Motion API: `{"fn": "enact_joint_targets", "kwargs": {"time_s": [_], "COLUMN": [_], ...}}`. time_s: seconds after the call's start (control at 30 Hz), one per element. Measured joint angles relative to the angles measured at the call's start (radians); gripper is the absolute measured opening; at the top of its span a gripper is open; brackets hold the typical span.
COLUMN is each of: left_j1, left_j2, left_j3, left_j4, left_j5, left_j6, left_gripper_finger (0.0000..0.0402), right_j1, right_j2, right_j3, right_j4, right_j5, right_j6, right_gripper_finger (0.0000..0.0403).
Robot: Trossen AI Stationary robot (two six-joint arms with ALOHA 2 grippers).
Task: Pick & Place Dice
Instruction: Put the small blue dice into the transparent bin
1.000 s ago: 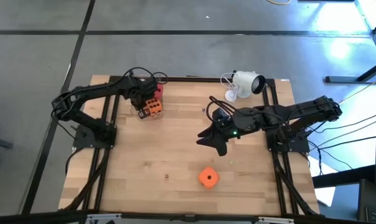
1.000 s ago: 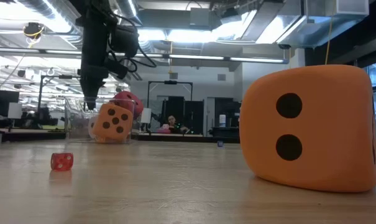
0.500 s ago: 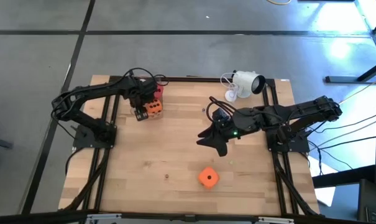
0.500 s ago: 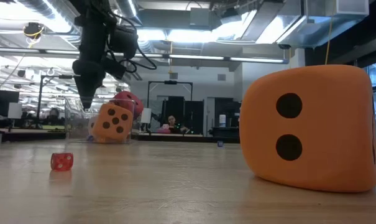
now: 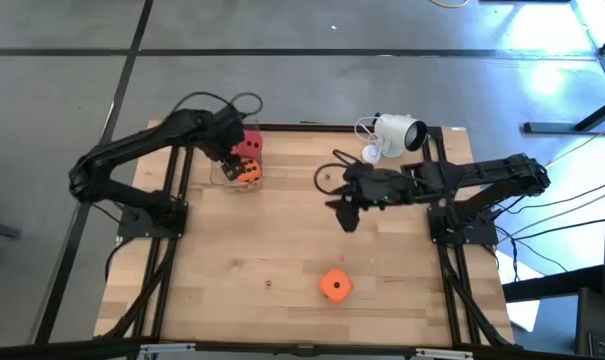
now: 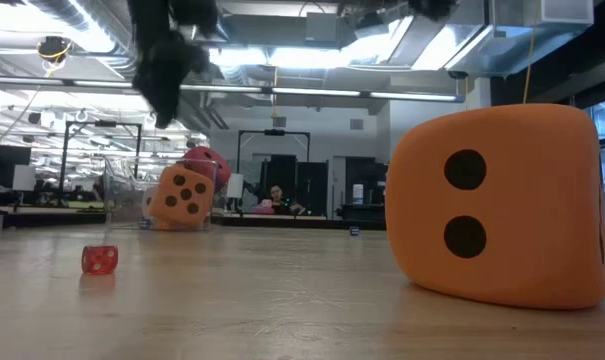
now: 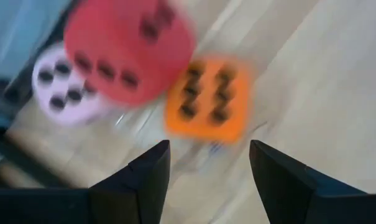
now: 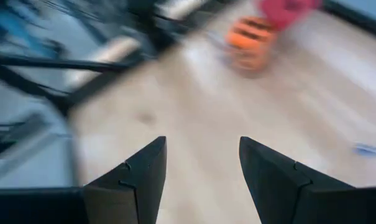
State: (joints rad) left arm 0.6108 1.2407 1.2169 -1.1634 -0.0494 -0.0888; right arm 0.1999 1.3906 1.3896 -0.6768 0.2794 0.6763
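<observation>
From above, the left gripper [image 5: 232,150] hovers at the tabletop's [image 5: 282,240] far left corner, partly hiding the red die [image 5: 248,147] and the orange die [image 5: 246,172] touching it; the pink one is out of sight here. The right gripper [image 5: 344,208] reaches toward mid-table, and a second orange die [image 5: 334,285] lies alone near the front edge. At table height that die [image 6: 502,205] fills the right side, while a tiny red cube [image 6: 99,259] sits apart. The left wrist view, blurred, shows spread fingers [image 7: 151,177], nothing between them, above pink [image 7: 60,87], red and orange dice. The right wrist view is smeared; its fingers [image 8: 144,174] stand apart, empty.
</observation>
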Motion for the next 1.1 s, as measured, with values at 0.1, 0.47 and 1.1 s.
{"fn": "enact_joint_targets", "kwargs": {"time_s": [0.1, 0.47, 1.1], "left_j1": [-0.029, -0.183, -0.213], "left_j2": [-0.078, -0.359, -0.424], "left_j3": [0.004, -0.190, -0.310], "left_j4": [0.113, 0.724, 0.794], "left_j5": [0.054, 0.093, 0.098], "left_j6": [-0.080, -0.267, -0.210], "left_gripper_finger": [0.0209, 0.0210, 0.0210], "right_j1": [-0.064, -0.257, -0.494], "right_j2": [0.017, 0.224, 0.462], "right_j3": [0.000, 0.000, 0.000], "right_j4": [-0.082, -0.087, -0.115], "right_j5": [0.026, -0.039, -0.219], "right_j6": [-0.065, -0.298, -0.706], "right_gripper_finger": [0.0201, 0.0201, 0.0201]}}
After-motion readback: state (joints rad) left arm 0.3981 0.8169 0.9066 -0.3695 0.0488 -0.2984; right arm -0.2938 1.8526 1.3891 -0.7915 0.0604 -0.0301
